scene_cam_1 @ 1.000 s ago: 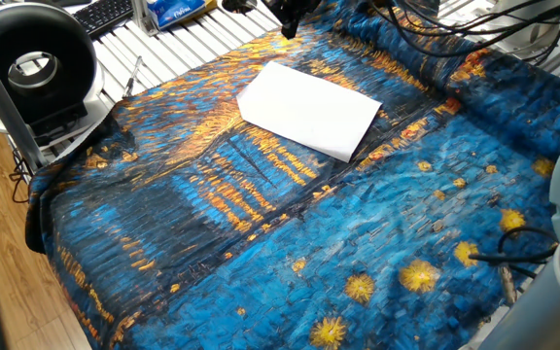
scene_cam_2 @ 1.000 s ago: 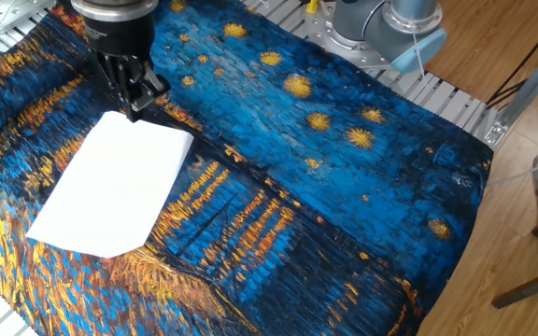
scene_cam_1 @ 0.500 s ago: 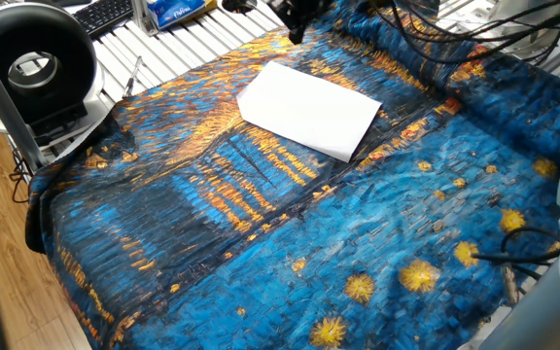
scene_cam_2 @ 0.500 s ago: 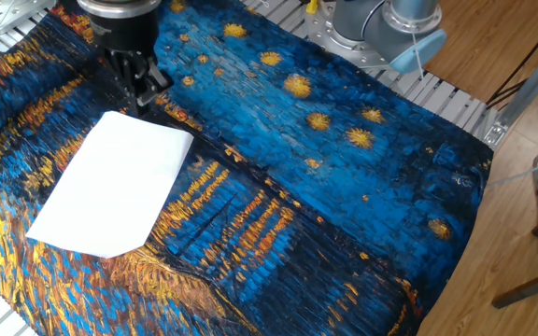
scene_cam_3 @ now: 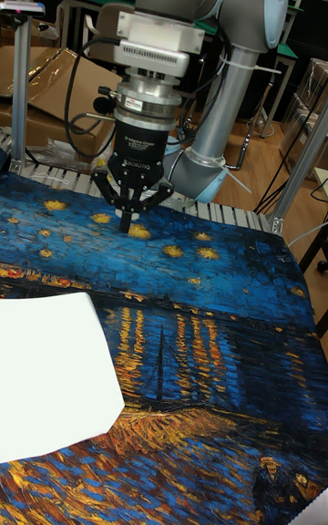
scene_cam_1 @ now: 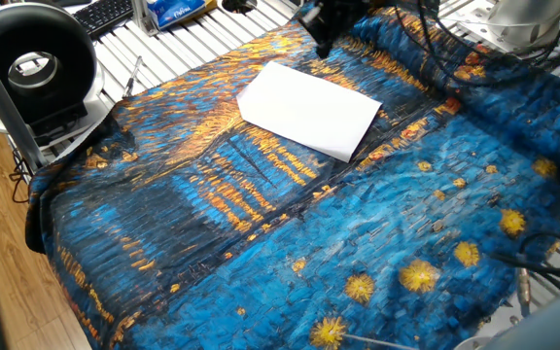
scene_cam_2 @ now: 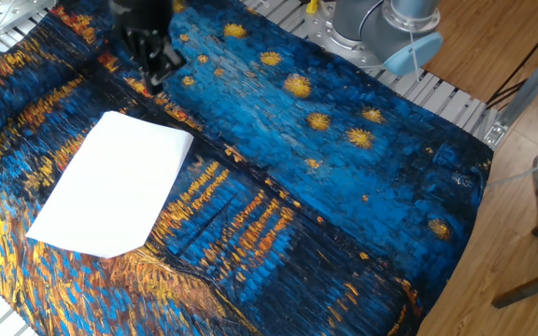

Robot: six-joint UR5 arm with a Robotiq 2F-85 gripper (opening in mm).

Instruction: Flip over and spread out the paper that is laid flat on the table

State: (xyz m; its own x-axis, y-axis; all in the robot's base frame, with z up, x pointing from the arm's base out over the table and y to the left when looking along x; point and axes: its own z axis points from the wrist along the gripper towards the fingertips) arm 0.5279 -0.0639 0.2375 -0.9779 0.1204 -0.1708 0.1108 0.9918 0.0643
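The paper (scene_cam_1: 309, 109) is a plain white sheet lying flat on the table (scene_cam_1: 261, 224), which is draped in a blue cloth with orange streaks. It also shows as the paper (scene_cam_2: 115, 196) at the left of the other fixed view and the paper (scene_cam_3: 50, 375) at the left edge of the tall view. My gripper (scene_cam_3: 126, 222) hangs above the cloth with its fingers pressed together and nothing between them. It stands clear of the sheet, beyond its far corner, seen as the gripper (scene_cam_1: 324, 44) and the gripper (scene_cam_2: 157, 79).
A black ring-shaped device (scene_cam_1: 32, 63) and a keyboard (scene_cam_1: 105, 15) sit on the white slatted surface (scene_cam_1: 183, 44) past the cloth's edge. The arm's base (scene_cam_2: 390, 28) stands at the far side. Cables (scene_cam_1: 523, 255) lie at the cloth's right corner.
The gripper has drawn away from the paper's far corner, sliding sideways along the far side of the cloth. The paper has not moved.
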